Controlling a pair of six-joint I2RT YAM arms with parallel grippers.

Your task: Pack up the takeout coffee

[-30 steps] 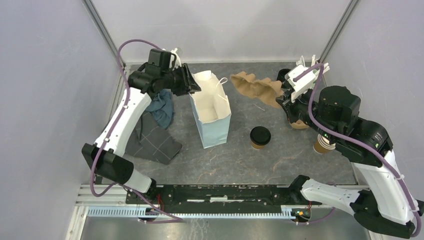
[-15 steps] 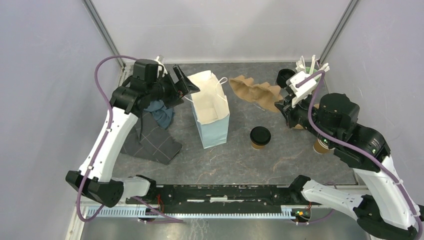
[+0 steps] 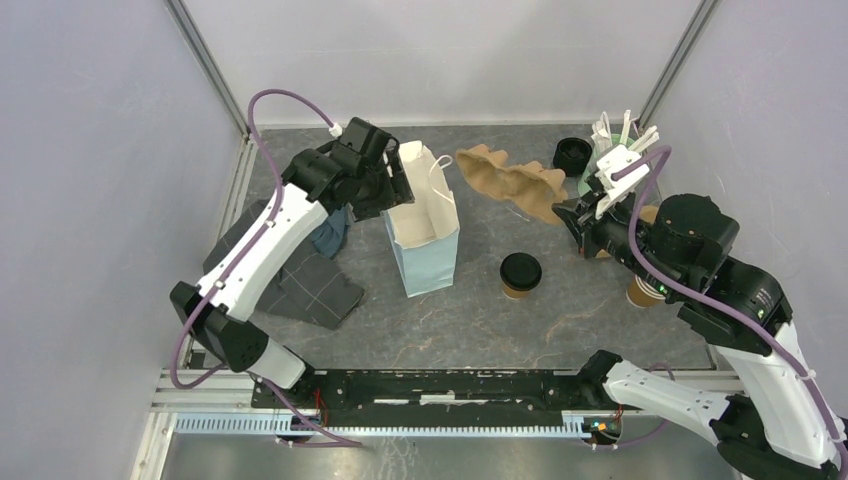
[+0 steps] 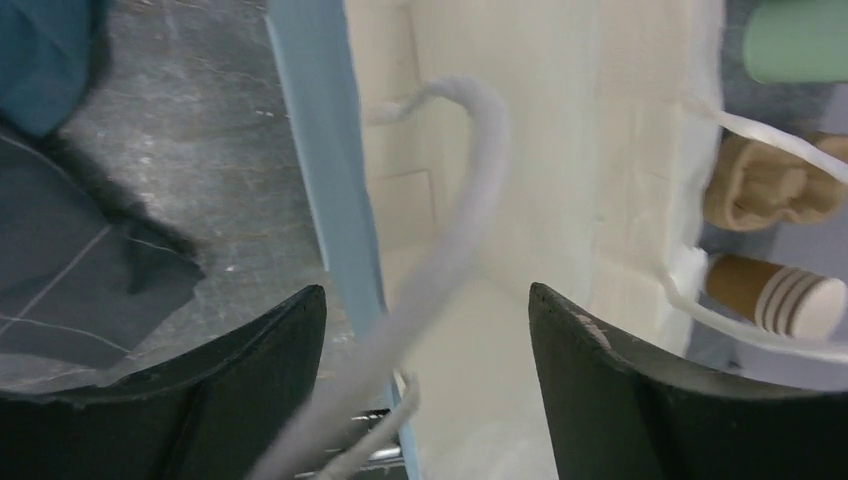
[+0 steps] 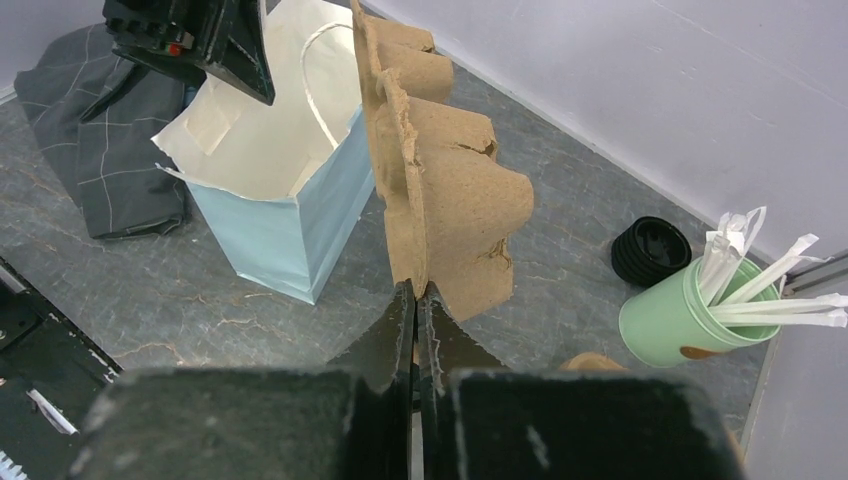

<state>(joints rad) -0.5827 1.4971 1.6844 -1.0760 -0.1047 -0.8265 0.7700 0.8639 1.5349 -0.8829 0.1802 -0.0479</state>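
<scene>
Your left claw (image 4: 424,310) is spread wide at the mouth of the pale blue paper bag (image 3: 430,265). The bag's left wall and one white cord handle (image 4: 455,220) run between the two fingers, and neither finger is pressed on them. The bag stands upright and open toward the far-left part of the surface (image 3: 480,320).

Your right claw (image 5: 416,295) is clamped tight on the lower edge of the brown pulp cup carrier (image 5: 440,170), holding it on edge in the air near the far-right corner.

The takeout coffee (image 3: 520,272), black lid on, stands upright around the middle of the surface. It is right of the bag and apart from it, and neither claw is touching it.

A stack of paper cups (image 3: 643,290) sits by the right edge. A green cup of wrapped straws (image 5: 680,315) and a stack of black lids (image 5: 650,250) sit in the far-right corner. Dark cloths (image 3: 300,285) lie along the left edge.
</scene>
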